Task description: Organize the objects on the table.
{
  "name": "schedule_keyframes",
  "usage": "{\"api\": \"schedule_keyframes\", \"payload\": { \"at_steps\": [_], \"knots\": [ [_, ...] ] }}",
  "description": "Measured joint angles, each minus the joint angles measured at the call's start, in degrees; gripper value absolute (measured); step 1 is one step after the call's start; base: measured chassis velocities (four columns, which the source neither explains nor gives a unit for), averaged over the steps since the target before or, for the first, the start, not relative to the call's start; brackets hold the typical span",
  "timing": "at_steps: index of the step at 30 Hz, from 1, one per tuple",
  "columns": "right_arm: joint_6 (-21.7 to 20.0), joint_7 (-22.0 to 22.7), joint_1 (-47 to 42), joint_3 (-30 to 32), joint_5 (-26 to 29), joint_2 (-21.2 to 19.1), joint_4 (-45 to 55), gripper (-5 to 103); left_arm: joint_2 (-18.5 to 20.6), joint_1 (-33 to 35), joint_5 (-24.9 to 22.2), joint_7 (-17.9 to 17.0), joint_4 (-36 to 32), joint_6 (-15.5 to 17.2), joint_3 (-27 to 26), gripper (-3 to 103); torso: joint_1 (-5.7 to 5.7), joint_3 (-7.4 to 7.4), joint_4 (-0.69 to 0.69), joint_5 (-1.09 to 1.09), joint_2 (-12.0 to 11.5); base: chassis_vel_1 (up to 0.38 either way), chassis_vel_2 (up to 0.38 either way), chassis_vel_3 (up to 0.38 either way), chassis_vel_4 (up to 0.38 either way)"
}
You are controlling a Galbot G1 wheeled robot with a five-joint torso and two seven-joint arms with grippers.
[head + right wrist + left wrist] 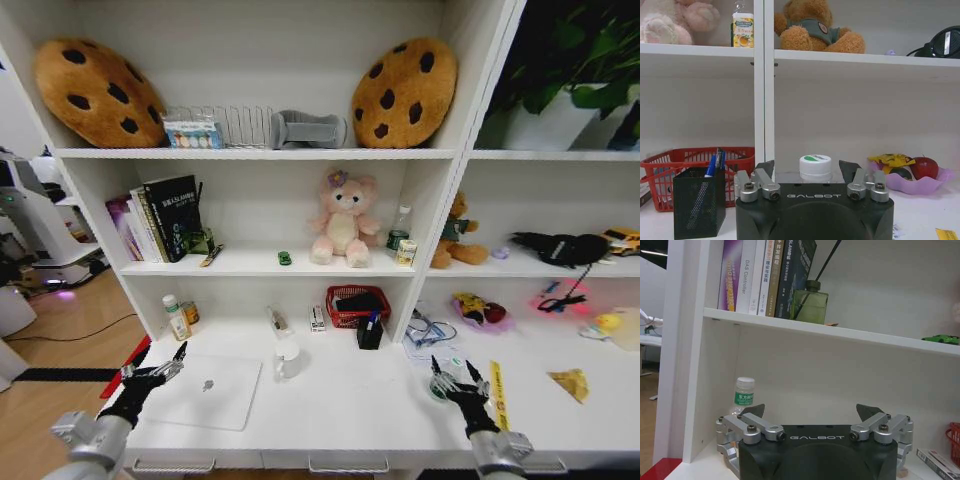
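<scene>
Head view shows the laptop [207, 392] lying closed and flat on the table [350, 410], near its front left corner. Beside the laptop's right edge stands a white cup [287, 360]. The toy car [285, 258] sits on the middle shelf [250, 265], left of the pink plush toy [343, 222]. A blue-capped pen [711, 165] stands in the black mesh holder [695, 200], in front of the red basket [352, 303] at the table's back edge.

The left gripper [160, 374] hovers over the laptop's left edge, jaws spread and holding nothing. The right gripper [455, 384] hovers near the table's front edge on the right; its jaws are apart, and a white-capped bottle [815, 167] stands between them, whether touching I cannot tell. Behind it lies a pink bowl [920, 182] with an apple [925, 166].
</scene>
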Motion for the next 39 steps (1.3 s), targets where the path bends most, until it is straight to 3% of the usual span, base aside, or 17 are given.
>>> {"api": "schedule_keyframes", "payload": {
  "at_steps": [2,3,5,6,8,11,18,26,34,39],
  "knots": [
    [0.02,0.06,0.01,0.03,0.06,-0.16,-0.05,69,0.00,0.00,0.00,0.00,0.00,0.00,0.00,100,0.00,0.00,0.00,0.00,0.00,0.000,0.000,0.000,0.000],
    [0.06,0.08,0.00,0.12,0.10,-0.23,-0.16,58,0.00,0.00,0.00,0.00,0.00,0.00,0.00,100,0.00,0.00,0.00,0.00,0.00,0.000,0.000,0.000,0.000],
    [0.11,0.09,-0.05,0.15,0.10,-0.19,-0.20,58,0.00,0.00,0.00,0.00,0.00,0.00,0.00,100,0.00,0.00,0.00,0.00,0.00,0.000,0.000,0.000,0.000],
    [0.14,0.14,-0.21,0.16,0.10,0.07,-0.18,47,0.00,0.00,0.00,0.00,0.00,0.00,0.00,100,0.00,0.00,0.00,0.00,0.00,0.000,0.000,0.000,0.000],
    [0.15,0.16,-0.47,0.16,0.04,0.28,-0.01,47,0.00,0.00,0.00,0.00,0.00,0.00,0.00,100,0.00,0.00,0.00,0.01,0.00,0.000,0.000,0.000,0.000],
    [0.16,0.54,-1.89,0.21,-0.50,1.10,1.49,32,0.00,0.00,0.00,0.01,0.00,0.00,0.00,100,0.00,0.00,0.00,0.01,0.00,0.000,0.000,0.000,0.000],
    [-0.23,2.94,-6.33,2.73,-1.02,5.30,8.18,30,0.00,0.00,0.00,0.01,0.00,0.00,0.00,100,0.00,0.00,0.00,0.00,0.00,0.000,0.000,0.000,0.000],
    [1.47,6.93,-21.28,5.97,-3.85,13.35,20.27,30,0.00,0.00,0.00,0.02,0.00,0.00,0.00,100,0.00,-0.01,-0.01,-0.02,0.01,0.000,0.000,0.000,0.000],
    [2.51,12.21,-26.98,4.78,-6.95,16.50,17.97,30,0.00,0.00,0.00,0.02,0.00,0.00,0.00,100,0.00,-0.01,0.00,0.01,0.00,0.000,0.000,0.000,0.000],
    [6.31,16.23,-29.17,4.10,-10.20,18.38,12.23,30,0.00,0.00,0.00,0.01,0.00,0.00,0.00,100,0.00,-0.01,0.00,0.01,0.01,0.000,0.000,0.000,0.000]
  ]
}}
